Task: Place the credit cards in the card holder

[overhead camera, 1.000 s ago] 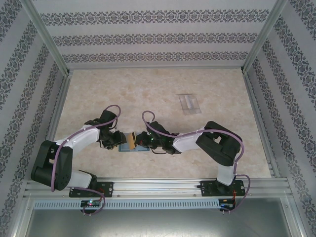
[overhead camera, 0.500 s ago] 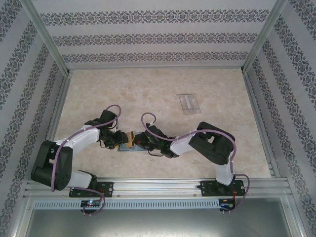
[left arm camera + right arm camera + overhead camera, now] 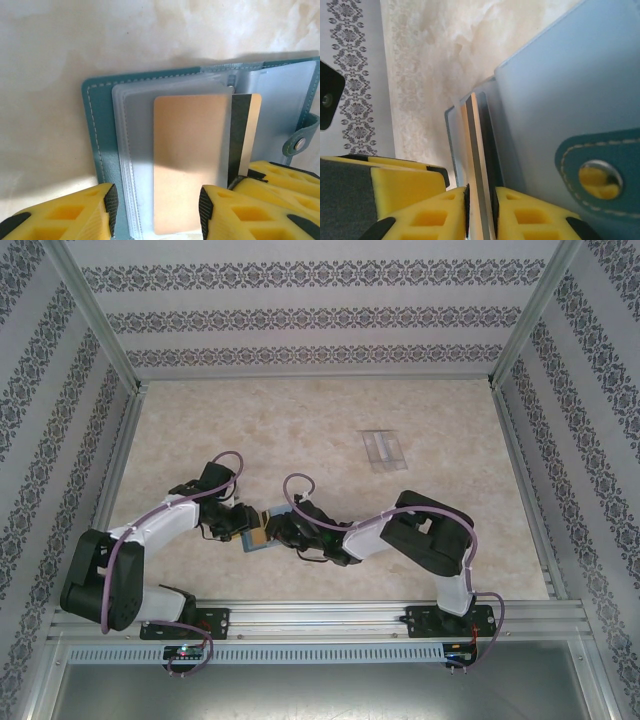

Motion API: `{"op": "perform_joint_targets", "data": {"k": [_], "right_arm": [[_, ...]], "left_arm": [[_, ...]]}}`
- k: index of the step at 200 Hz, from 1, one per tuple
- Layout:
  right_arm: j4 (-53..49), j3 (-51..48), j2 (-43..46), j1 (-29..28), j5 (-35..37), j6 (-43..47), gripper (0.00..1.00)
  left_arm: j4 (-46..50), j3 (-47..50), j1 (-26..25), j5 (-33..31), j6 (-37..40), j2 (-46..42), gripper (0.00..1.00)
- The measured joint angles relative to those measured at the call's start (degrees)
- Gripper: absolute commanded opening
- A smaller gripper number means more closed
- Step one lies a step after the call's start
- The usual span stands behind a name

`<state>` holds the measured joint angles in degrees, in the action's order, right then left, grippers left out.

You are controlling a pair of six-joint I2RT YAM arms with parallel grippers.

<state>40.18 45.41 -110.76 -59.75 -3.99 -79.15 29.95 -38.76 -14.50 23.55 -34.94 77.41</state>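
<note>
The teal card holder (image 3: 97, 130) lies open on the table, its clear sleeves (image 3: 135, 125) facing up. A tan credit card (image 3: 187, 160) with a dark stripe sits mostly inside one sleeve, its right end sticking out. My left gripper (image 3: 156, 210) stands open over the near edge of the sleeve, one finger on each side of the card's covered part. My right gripper (image 3: 480, 210) is opening around the card's (image 3: 476, 150) outer end, seen edge-on. From above, both grippers (image 3: 247, 525) (image 3: 275, 530) meet over the holder (image 3: 262, 540).
The holder's snap tab (image 3: 600, 180) hangs beside my right fingers. A clear plastic stand (image 3: 383, 449) lies on the marble-patterned table at the back right. Patterned walls and metal posts (image 3: 95, 315) close in the table on three sides.
My right arm has slid left toward the left gripper, carrying the card deeper into the sleeve. Less of the tan card shows from above. The left arm has barely moved.
</note>
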Motion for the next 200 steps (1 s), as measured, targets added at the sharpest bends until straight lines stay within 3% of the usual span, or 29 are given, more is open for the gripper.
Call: {"op": "perform_joint_targets", "data": {"k": [51,100,200], "right_arm": [[-5.6,1.77,1.22,1.14,-1.97,4.39,0.37],[-11.54,4.9,1.22,1.16,-2.86,10.23,0.39],[-20.9,13.14,-2.05,1.53,-8.92,22.21,0.34]], "left_arm": [[0.7,0.0,3.02,-1.33,0.02,-4.7,0.5],[0.04,2.32,3.37,-1.53,-0.04,-3.61,0.41],[-2.93,3.78,3.37,-1.92,-0.04,0.28,0.34]]}}
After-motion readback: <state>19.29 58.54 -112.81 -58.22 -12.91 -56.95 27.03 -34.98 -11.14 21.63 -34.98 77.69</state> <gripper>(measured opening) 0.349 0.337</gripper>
